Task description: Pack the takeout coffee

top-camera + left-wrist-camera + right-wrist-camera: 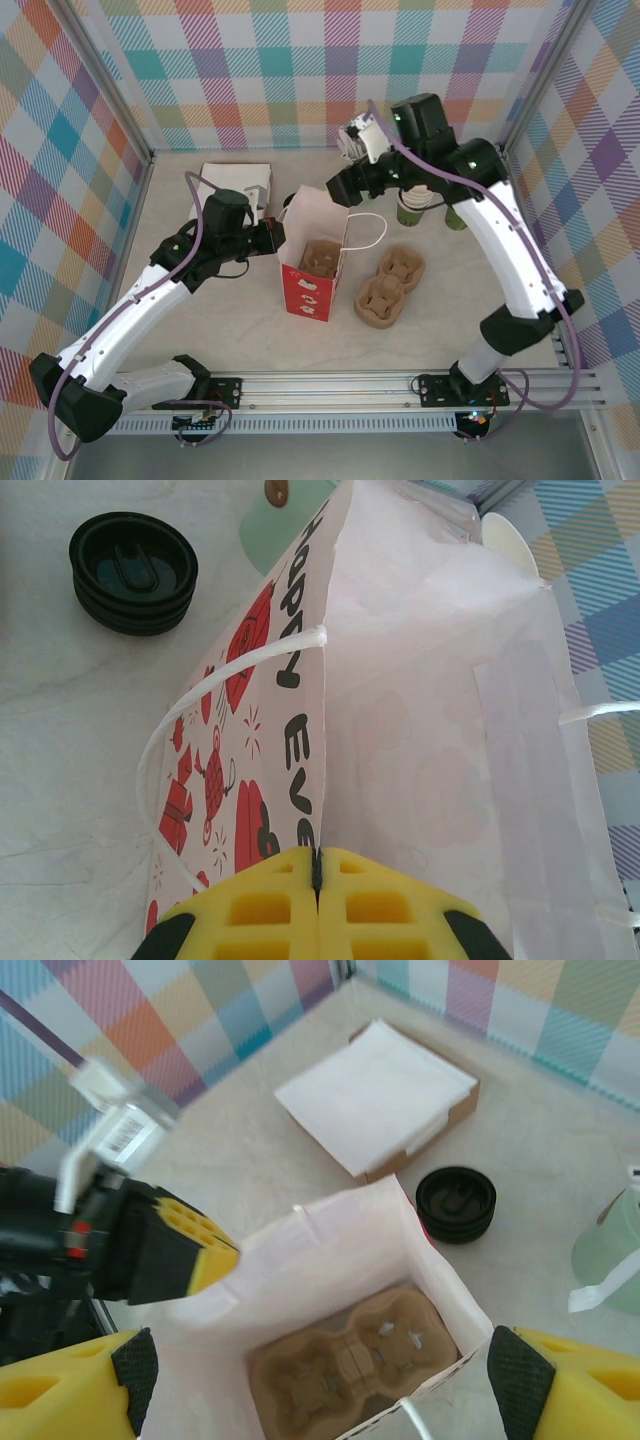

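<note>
The left tool is clamped on the left wall of an open paper bag at mid-tabletop, seen from above. The right tool hangs over the bag's far rim. A brown cup carrier lies inside the bag, and one more carrier sits just right of it. A tray of white napkins lies far left. Far right, under the right arm, stand green cups. The darker one beside them appears to be the takeout coffee, well apart from the bag, its top largely hidden by the arm.

From the left wrist, the yellow fingers meet on the bag's wall, with only a dark seam between them. The black print reads "HAPPY EVE", the rest cut off. A stack of black lids sits far left on the tabletop. A pale green pot is mostly hidden behind the bag.

From the right wrist, this tool's fingers stand wide apart at the frame's lower corners, holding nothing, above the bag's mouth and the carrier within. The left tool grips the bag's left rim. The pale green pot is cut off at the right edge.
</note>
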`<control>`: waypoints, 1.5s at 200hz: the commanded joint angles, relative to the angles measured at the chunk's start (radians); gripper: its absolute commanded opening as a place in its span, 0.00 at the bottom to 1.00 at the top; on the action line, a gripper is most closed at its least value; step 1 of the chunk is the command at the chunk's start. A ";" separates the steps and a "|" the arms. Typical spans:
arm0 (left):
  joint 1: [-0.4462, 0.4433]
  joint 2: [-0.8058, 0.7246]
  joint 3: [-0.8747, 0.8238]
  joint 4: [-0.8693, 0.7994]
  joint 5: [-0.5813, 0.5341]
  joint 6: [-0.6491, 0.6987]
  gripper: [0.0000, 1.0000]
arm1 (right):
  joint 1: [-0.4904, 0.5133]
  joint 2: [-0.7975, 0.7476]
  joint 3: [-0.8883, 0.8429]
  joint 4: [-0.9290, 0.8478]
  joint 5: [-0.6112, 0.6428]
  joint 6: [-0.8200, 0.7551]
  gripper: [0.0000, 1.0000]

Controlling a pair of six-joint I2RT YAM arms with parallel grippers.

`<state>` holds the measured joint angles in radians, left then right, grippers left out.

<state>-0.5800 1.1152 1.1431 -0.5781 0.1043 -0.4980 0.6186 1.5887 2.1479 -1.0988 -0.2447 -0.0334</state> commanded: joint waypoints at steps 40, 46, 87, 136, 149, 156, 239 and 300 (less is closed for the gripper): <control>-0.003 -0.015 0.008 -0.007 -0.054 -0.005 0.00 | -0.002 -0.256 -0.210 0.130 0.175 0.120 0.95; -0.002 -0.014 0.008 -0.008 -0.057 -0.005 0.00 | -0.003 -0.277 -0.228 0.126 0.198 0.125 0.96; -0.002 -0.013 0.005 -0.008 -0.091 -0.022 0.00 | -0.030 -0.423 -0.354 0.092 0.347 0.182 1.00; -0.003 -0.022 -0.008 0.005 -0.105 -0.036 0.00 | -0.117 -0.572 -0.570 0.054 0.482 0.275 1.00; -0.002 -0.025 -0.008 0.006 -0.105 -0.037 0.02 | -0.145 -0.596 -0.630 0.040 0.489 0.297 1.00; -0.003 -0.028 -0.007 0.006 -0.104 -0.037 0.06 | -0.159 -0.606 -0.662 0.034 0.492 0.305 1.00; -0.002 -0.014 0.176 -0.117 -0.088 0.035 0.64 | -0.342 -0.651 -0.909 0.098 0.471 0.352 1.00; 0.014 0.260 0.614 -0.466 -0.159 0.268 0.82 | -0.352 -0.634 -0.965 0.149 0.413 0.354 1.00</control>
<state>-0.5789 1.2537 1.6283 -0.8528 -0.0177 -0.3656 0.2733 0.9565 1.1957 -0.9936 0.2043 0.3065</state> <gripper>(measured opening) 0.804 0.997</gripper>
